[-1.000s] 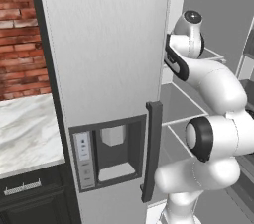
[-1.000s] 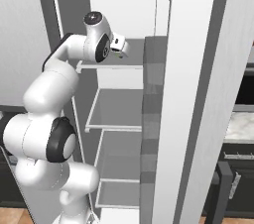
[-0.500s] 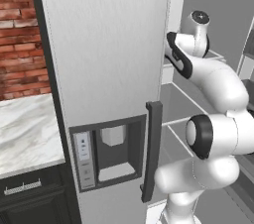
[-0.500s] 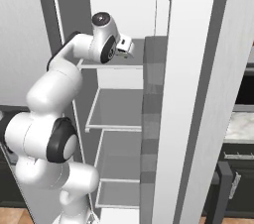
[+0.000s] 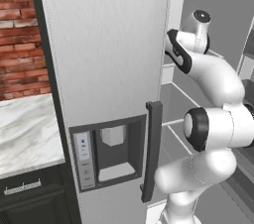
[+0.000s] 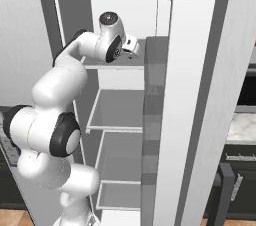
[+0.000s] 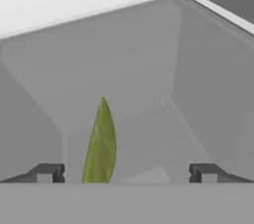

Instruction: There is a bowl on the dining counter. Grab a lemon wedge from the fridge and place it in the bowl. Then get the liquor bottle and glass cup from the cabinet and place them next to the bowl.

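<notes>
Currently I see the hand released, fingertips wide apart, at the upper fridge shelf; a lemon wedge stands between them.

I'm in a kitchen: open fridge w/ dispenser door, brick wall, marble counter.

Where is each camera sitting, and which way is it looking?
Left base view: behind the arm on its left, facing the closed fridge door with its dispenser; the white arm rises at right.
Right base view: behind on the right, looking into the open fridge at its shelves; the arm rises at left.
Hand view: on the hand, looking along the open end effector at a lemon wedge.
Both base views share the arm and fridge.
</notes>
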You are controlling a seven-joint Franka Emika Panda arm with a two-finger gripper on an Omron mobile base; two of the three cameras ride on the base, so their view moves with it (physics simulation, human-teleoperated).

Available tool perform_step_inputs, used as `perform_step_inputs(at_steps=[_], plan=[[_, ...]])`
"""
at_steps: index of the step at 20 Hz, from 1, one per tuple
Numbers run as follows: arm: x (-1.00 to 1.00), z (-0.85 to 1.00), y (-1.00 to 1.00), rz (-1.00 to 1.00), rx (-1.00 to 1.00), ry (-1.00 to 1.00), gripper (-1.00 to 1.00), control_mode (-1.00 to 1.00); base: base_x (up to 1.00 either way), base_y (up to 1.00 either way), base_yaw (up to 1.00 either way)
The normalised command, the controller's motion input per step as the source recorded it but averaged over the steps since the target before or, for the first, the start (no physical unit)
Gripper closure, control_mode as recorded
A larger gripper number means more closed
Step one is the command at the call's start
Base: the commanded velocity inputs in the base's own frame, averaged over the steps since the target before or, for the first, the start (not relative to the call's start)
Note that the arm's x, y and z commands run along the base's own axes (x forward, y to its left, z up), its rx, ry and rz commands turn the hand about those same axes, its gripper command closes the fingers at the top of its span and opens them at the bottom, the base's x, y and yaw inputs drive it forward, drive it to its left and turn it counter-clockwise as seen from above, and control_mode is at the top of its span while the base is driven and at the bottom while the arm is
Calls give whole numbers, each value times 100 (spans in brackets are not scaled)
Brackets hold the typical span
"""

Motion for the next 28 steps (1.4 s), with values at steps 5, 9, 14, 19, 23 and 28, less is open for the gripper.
perform_step_inputs(at_steps=[5, 9, 14, 19, 23, 28], plan=[[14, -1, 12, 0, 0, 1, -100, -100, 0, 0, 0], [14, -6, 6, 0, 0, 2, -100, -100, 0, 0, 0], [15, -22, 0, 0, 0, 3, -100, -100, 0, 0, 0], [17, -42, 2, 0, 0, 5, -100, -100, 0, 0, 0], [9, -68, 17, 1, 0, 4, 100, -100, 0, 0, 0], [5, -76, 11, 2, 0, 3, 100, -100, 0, 0, 0]])
